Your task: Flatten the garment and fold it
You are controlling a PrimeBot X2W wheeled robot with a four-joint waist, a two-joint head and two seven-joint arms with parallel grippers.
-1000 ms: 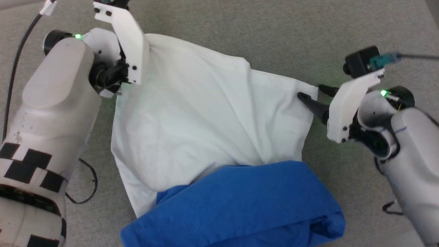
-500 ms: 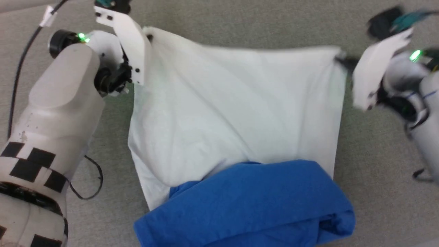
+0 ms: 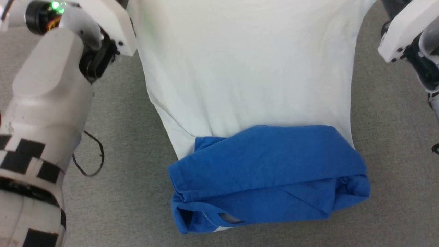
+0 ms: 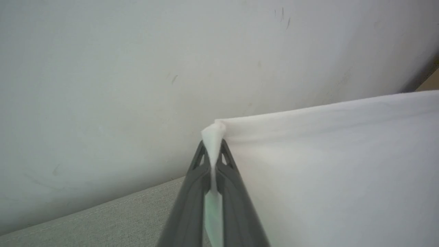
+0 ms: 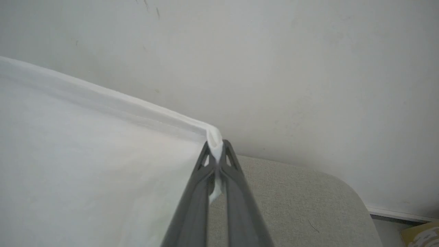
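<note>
White, blue-sleeved soft T-shirt [image 3: 247,79] is hanging between left gripper [image 4: 213,145] and right gripper [image 5: 215,146], each pinching shut on a corner, blue end lying on grey upholstery [image 3: 123,178]; limp and light, likely best held by corners.

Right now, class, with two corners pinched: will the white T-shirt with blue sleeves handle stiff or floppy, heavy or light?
Probably floppy: the white T-shirt stretches between the left gripper and right gripper while its blue sleeves lie bunched on the grey surface. Likely light: two corner pinches carry it, though they might slip.
</note>
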